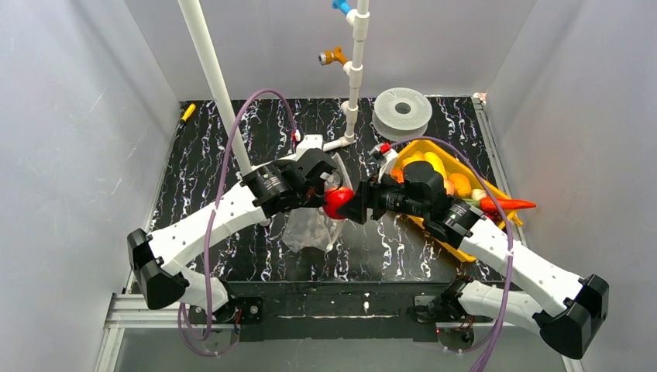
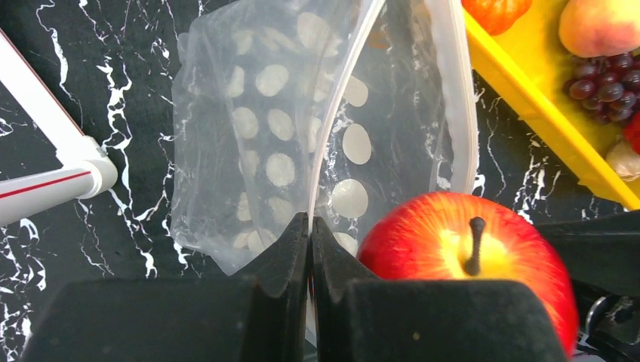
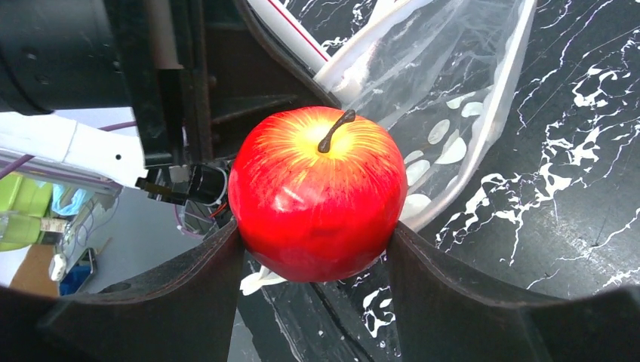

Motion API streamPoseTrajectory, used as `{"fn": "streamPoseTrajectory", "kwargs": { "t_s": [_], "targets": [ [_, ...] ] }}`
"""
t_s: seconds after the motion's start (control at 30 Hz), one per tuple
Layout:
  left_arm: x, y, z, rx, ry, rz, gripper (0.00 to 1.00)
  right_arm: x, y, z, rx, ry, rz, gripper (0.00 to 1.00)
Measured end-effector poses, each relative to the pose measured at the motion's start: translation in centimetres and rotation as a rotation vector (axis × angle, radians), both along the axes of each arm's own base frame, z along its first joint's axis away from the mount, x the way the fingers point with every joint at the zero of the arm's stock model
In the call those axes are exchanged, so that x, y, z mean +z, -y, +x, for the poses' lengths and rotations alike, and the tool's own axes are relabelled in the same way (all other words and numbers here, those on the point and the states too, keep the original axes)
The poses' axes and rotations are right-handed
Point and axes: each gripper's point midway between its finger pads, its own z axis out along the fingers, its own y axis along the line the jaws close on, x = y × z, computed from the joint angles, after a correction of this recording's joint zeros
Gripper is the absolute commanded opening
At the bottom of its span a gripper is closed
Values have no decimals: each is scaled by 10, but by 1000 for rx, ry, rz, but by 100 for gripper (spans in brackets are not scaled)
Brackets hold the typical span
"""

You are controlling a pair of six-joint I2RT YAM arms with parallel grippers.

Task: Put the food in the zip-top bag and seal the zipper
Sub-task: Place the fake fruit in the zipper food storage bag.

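Observation:
My right gripper (image 3: 313, 245) is shut on a glossy red apple (image 3: 317, 192) with a yellow top and a dark stem. It holds the apple (image 1: 336, 202) in the air at the mouth of the clear dotted zip-top bag (image 2: 256, 128). My left gripper (image 2: 310, 226) is shut on the bag's whitish zipper strip (image 2: 332, 121) and holds that edge up. The far side of the mouth (image 2: 460, 98) stands apart, so the bag hangs open. The apple (image 2: 468, 256) sits just right of my left fingers. The bag's body (image 1: 310, 229) hangs down to the table.
A yellow tray (image 1: 465, 167) at the right holds a peach (image 2: 600, 23), purple grapes (image 2: 607, 83), an orange pepper (image 2: 494, 11), a carrot (image 1: 507, 204) and other fruit. White PVC pipes (image 1: 213, 74) and a stand (image 1: 355, 70) rise behind. A grey spool (image 1: 401, 112) sits at the back.

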Motion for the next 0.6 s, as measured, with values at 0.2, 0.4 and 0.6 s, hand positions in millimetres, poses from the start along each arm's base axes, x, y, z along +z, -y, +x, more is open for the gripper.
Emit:
{"fn": "streamPoseTrajectory", "kwargs": {
  "t_s": [0.2, 0.4, 0.6],
  "targets": [
    [9, 3, 0, 3, 19, -45, 0, -14, -1, 1, -20, -2, -56, 62],
    [6, 4, 0, 7, 15, -53, 0, -24, 0, 0, -30, -4, -99, 95],
    [2, 4, -1, 11, 8, -49, 0, -27, 2, 0, -37, -2, -116, 98]
  ]
}}
